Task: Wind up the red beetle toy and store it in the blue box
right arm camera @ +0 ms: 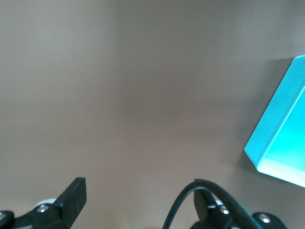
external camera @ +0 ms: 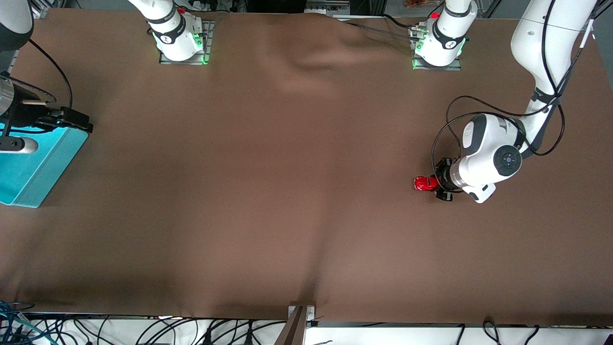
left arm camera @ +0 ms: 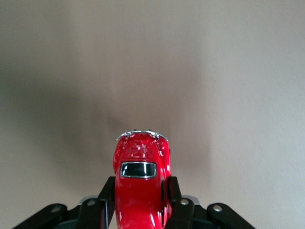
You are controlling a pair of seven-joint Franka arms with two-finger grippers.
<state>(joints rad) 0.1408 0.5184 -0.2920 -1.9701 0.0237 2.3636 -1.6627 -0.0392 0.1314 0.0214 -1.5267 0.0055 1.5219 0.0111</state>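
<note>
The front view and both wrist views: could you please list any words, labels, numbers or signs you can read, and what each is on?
None can be read.
Arm bases: dark marks on the white links, too small to read.
Red beetle toy, between the left gripper's fingers: no lettering shows.
Blue box: plain walls.
Right gripper: no markings.

Bare brown surface (right arm camera: 133, 95) filling most of the right wrist view, a corner of the blue box (right arm camera: 281, 138) resting on it — glossy turquoise walls, right gripper (right arm camera: 138, 195) fingers (right arm camera: 74, 193) spread apart, a black cable (right arm camera: 190, 202) looping between them.
</note>
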